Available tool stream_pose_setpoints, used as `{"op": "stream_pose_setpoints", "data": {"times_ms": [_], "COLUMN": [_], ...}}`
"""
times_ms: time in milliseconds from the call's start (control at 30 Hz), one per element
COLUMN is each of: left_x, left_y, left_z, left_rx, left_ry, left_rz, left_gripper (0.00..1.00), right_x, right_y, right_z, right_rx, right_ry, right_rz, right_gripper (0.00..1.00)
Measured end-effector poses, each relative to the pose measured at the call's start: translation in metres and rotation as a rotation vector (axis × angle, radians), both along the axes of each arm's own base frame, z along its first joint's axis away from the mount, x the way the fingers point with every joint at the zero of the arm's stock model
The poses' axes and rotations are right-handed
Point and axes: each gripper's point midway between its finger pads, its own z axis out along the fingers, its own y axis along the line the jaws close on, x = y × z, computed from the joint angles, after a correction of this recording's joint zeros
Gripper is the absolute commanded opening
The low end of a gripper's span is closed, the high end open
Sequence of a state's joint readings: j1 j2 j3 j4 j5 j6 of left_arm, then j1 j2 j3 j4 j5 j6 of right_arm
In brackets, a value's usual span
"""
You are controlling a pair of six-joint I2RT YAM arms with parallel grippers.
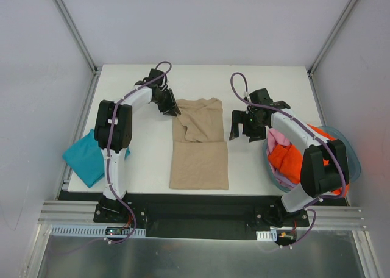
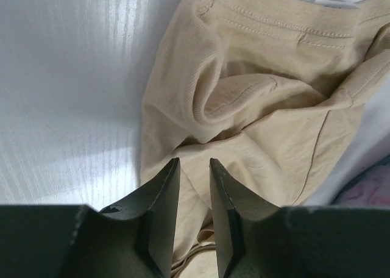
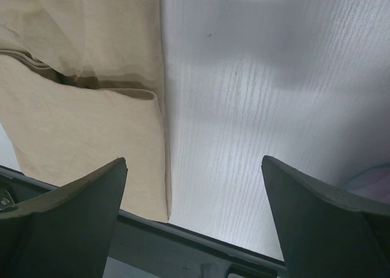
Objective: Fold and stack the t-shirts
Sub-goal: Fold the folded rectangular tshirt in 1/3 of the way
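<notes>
Left jaws (image 2: 194, 163) are nearly pressed together with only a thin slit between them. They sit at the 11 o'clock corner of the tan shirt (image 1: 200, 145). We cannot tell whether they nip any cloth.

Right jaws (image 3: 194, 161) are spread wide, nothing between them. They hang over bare worktop (image 1: 268, 83), just off the tan shirt's 3 o'clock edge.

The tan shirt lies mid-worktop. Its 6 o'clock half is a flat, folded rectangle. Its 12 o'clock half is rumpled, with creases bunched toward the left jaws.

The teal shirt (image 1: 88, 156) sits at the worktop's 8 o'clock edge, partly hanging over it, beside the left arm's base link.

The basket (image 1: 350, 153) is at 4 o'clock, under the right arm. The orange shirt (image 1: 289, 159) is piled inside it. The pink shirt (image 1: 277, 138) shows at its 10 o'clock rim, touching the orange one.
</notes>
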State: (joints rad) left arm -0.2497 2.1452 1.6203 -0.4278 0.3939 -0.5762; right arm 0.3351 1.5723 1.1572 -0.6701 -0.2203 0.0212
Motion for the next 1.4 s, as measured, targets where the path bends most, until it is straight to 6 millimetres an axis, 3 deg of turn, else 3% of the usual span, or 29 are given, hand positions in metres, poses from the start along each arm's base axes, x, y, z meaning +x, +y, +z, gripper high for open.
{"op": "stream_pose_setpoints", "data": {"times_ms": [200, 333, 767, 900, 1167, 1400], "left_x": [0.002, 0.002, -0.001, -0.002, -0.005, -0.004], "left_y": [-0.003, -0.003, -0.008, -0.012, -0.014, -0.012], "left_z": [0.000, -0.002, -0.009, -0.013, -0.019, -0.018], "left_rx": [-0.016, -0.013, 0.017, 0.020, 0.074, 0.104], "left_ry": [0.001, 0.005, -0.008, 0.000, -0.008, -0.021], "left_rz": [-0.009, -0.010, -0.051, -0.062, -0.074, -0.079], "left_gripper": [0.29, 0.38, 0.39, 0.34, 0.03, 0.03], "right_x": [0.000, 0.000, 0.000, 0.000, 0.000, 0.000], "right_y": [0.000, -0.001, -0.001, -0.001, -0.001, -0.001], "right_z": [-0.001, -0.002, -0.002, -0.002, -0.002, -0.004], "right_rx": [-0.001, -0.002, -0.002, -0.002, -0.003, -0.004], "right_ry": [0.002, 0.005, 0.006, 0.006, 0.008, 0.013], "right_rz": [-0.001, -0.002, -0.004, -0.004, -0.003, -0.004], "right_gripper": [0.97, 0.97, 0.97, 0.97, 0.97, 0.97]}}
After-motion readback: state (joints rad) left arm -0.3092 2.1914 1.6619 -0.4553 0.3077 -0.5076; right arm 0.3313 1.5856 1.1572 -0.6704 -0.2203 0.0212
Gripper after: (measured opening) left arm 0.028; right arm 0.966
